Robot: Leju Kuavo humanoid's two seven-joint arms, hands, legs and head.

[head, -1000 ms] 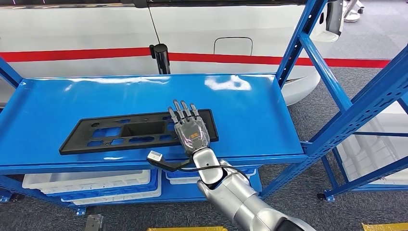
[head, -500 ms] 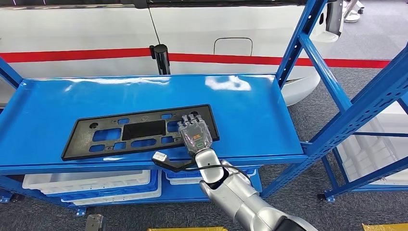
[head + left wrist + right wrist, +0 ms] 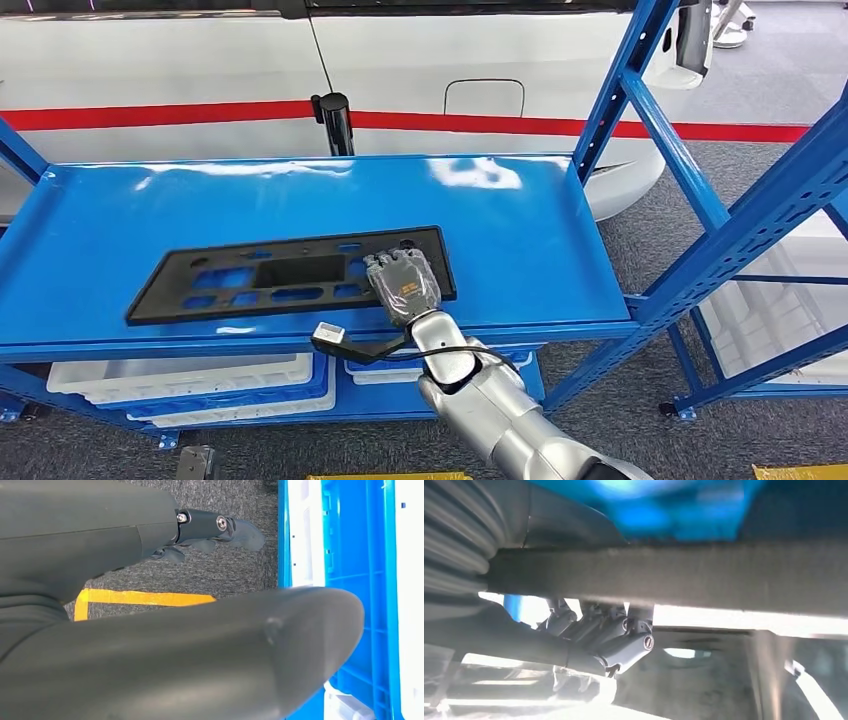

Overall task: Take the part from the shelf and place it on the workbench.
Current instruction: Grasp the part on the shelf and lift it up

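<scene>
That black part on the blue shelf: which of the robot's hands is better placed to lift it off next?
The right. The right hand already lies on the near right end of the black part, its fingers curled over it on the shelf. The left hand hangs low over the carpet, away from the part.

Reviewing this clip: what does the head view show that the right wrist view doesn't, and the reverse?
Head view alone: the whole black part lying on the blue shelf, the white vehicle behind, and white bins below. Right wrist view alone: the fingers curled over the part's edge, seen from the side. Both share the right hand gripping the part's near right end.
</scene>
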